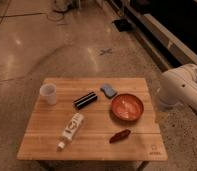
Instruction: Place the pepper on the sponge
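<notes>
The pepper (pixel 120 135), small, dark red and tapered, lies on the wooden table (pixel 92 150) near its front right, just below the red-orange bowl. The sponge (pixel 108 90), a small blue-grey pad, rests at the back of the table, up and left of the bowl. The white arm (pixel 182 90) shows, at the right edge beside the table. The gripper itself is faintly in view.
A red-orange bowl (pixel 127 107) sits right of centre. A black cylinder (pixel 85 100) lies at the middle, a white cup (pixel 49 93) at the left, and a white bottle (pixel 71 130) at the front left. Polished floor surrounds the table.
</notes>
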{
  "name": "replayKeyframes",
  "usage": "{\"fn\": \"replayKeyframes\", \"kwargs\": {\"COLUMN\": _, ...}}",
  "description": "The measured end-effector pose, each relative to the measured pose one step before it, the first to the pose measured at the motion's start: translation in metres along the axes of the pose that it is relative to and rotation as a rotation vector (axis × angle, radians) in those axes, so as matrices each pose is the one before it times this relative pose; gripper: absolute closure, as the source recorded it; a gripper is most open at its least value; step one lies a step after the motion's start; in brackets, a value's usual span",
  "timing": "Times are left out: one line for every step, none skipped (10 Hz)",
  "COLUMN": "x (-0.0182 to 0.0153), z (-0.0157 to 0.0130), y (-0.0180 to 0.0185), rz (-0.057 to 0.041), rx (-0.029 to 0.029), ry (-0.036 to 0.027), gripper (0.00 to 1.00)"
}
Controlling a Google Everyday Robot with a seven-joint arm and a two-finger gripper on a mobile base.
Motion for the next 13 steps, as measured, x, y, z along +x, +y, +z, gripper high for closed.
{"fn": "replayKeyframes", "kwargs": {"x": -0.009, "z": 0.02053, "y": 0.00825, "rz": -0.04794, "rx": -0.00687, "ry": -0.01504, "gripper": 0.35}}
{"fn": "replayKeyframes", "kwargs": {"x": -0.00881, "z": 0.01544, "y": 0.0032, "rz": -0.03695, "rx": -0.00111, "ry": -0.01364, "gripper": 0.35}}
{"fn": "replayKeyframes", "kwargs": {"x": -0.00823, "z": 0.01314, "y": 0.00159, "rz": -0.02774, "rx": 0.00104, "ry": -0.01443, "gripper": 0.35}}
{"fn": "replayKeyframes", "kwargs": {"x": -0.0131, "z": 0.01869, "y": 0.00276, "rz": -0.03274, "rx": -0.00103, "ry": -0.02635, "gripper": 0.35}}
{"fn": "replayKeyframes", "kwargs": {"x": -0.00709, "z": 0.01182, "y": 0.00285, "rz": -0.0172, "rx": -0.00427, "ry": -0.01491, "gripper": 0.35}}
{"fn": "replayKeyframes", "kwargs": {"x": -0.00932, "z": 0.01489, "y": 0.00379, "rz": -0.02418, "rx": -0.00641, "ry": -0.01767, "gripper": 0.35}}
{"fn": "replayKeyframes", "kwargs": {"x": -0.00845, "z": 0.01399, "y": 0.00443, "rz": -0.02247, "rx": -0.00871, "ry": -0.01692, "gripper": 0.35}}
{"fn": "replayKeyframes", "kwargs": {"x": -0.00477, "z": 0.0118, "y": 0.00468, "rz": -0.01495, "rx": -0.0085, "ry": -0.01157, "gripper": 0.35}}
{"fn": "replayKeyframes", "kwargs": {"x": -0.00423, "z": 0.00952, "y": 0.0031, "rz": -0.00752, "rx": -0.0046, "ry": -0.01314, "gripper": 0.35}}
{"fn": "replayKeyframes", "kwargs": {"x": -0.00424, "z": 0.00767, "y": 0.00239, "rz": -0.00647, "rx": -0.00319, "ry": -0.01266, "gripper": 0.35}}
{"fn": "replayKeyframes", "kwargs": {"x": -0.00339, "z": 0.00562, "y": 0.00184, "rz": -0.0058, "rx": -0.00189, "ry": -0.00957, "gripper": 0.35}}
{"fn": "replayKeyframes", "kwargs": {"x": -0.00303, "z": 0.00479, "y": 0.00102, "rz": -0.00523, "rx": 0.00093, "ry": -0.00836, "gripper": 0.35}}
{"fn": "replayKeyframes", "kwargs": {"x": -0.00351, "z": 0.00427, "y": -0.00033, "rz": -0.00621, "rx": 0.00394, "ry": -0.0079, "gripper": 0.35}}
